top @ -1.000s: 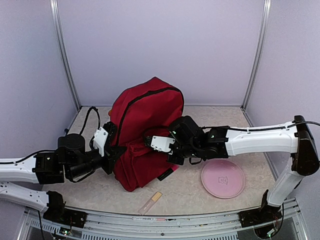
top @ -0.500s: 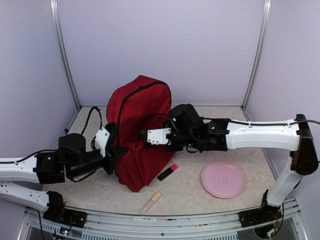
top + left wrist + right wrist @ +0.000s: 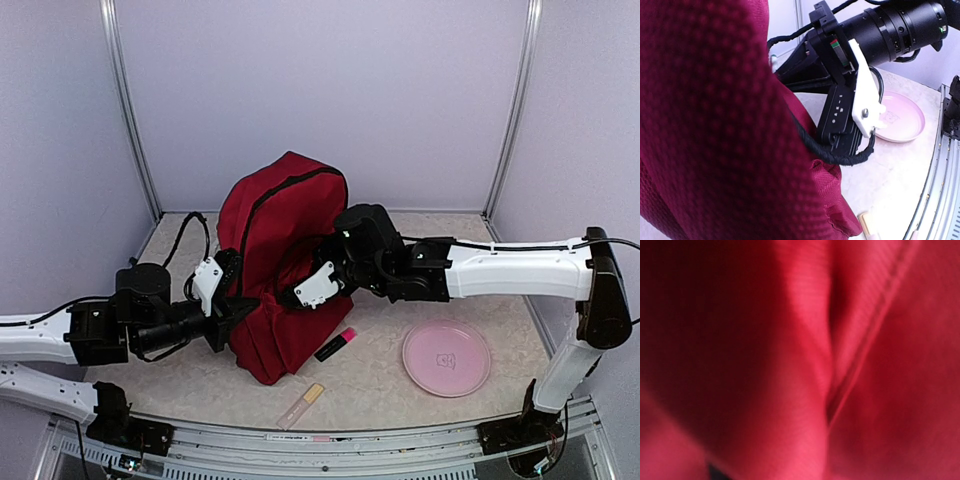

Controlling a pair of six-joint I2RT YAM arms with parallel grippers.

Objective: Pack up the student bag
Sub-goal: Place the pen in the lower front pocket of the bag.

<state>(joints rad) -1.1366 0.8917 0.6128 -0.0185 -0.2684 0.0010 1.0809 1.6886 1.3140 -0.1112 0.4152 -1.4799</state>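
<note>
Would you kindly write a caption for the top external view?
The left hand and right hand grip an upright dark red backpack; pink plate, marker, flat stick nearby.

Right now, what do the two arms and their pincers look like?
Both arms have long white links joined by black cylindrical joints: the left arm, the right arm. The left pincer and right pincer are black with a white side plate. Black cables loop near the wrists; the right pincer's housing carries small white markings.
</note>
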